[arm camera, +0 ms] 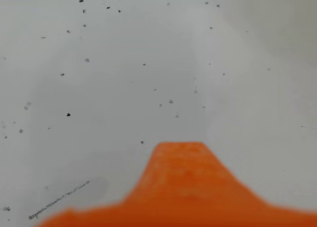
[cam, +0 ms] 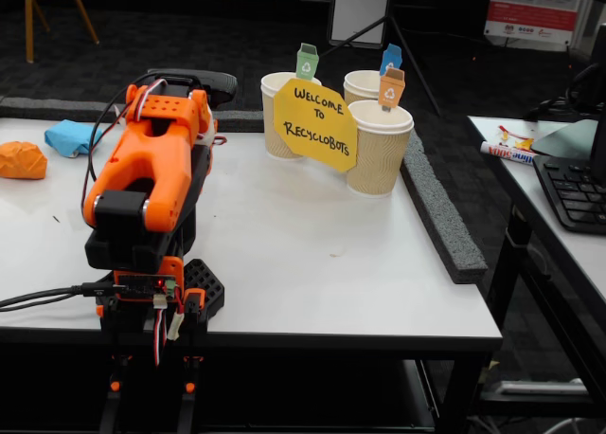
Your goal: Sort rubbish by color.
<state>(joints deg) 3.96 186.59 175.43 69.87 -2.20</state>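
Orange crumpled paper wad [cam: 21,159] lies at the far left edge of the white tabletop [cam: 303,254] in the fixed view, and a light blue crumpled wad [cam: 74,136] sits just beside it to the right, apart from it. No pale green wad shows in either picture. Next comes the orange and black plastic arm [cam: 147,173], folded down on its base at the table's near edge, with its upper body right beside the light blue wad. Its gripper is not clearly seen in this view; the wrist view shows only a blurred orange finger [arm camera: 181,187] rising from the bottom edge over bare, speckled white surface, so I cannot tell whether the fingers are spread or closed, and nothing appears between them. Further right stand three ribbed paper cups [cam: 379,150], close together, with small coloured bin-shaped tags [cam: 391,86] sticking up and a yellow paper sign [cam: 314,124] reading "Welcome to Recyclobots" propped in front.

Sorting looks not yet begun. The risks I judge: both wads lie near the left edge, so a clumsy approach could nudge one off the table; the light paper may slip from a shallow pinch; and carrying a wad to the cups could clip the sign or tip a cup.
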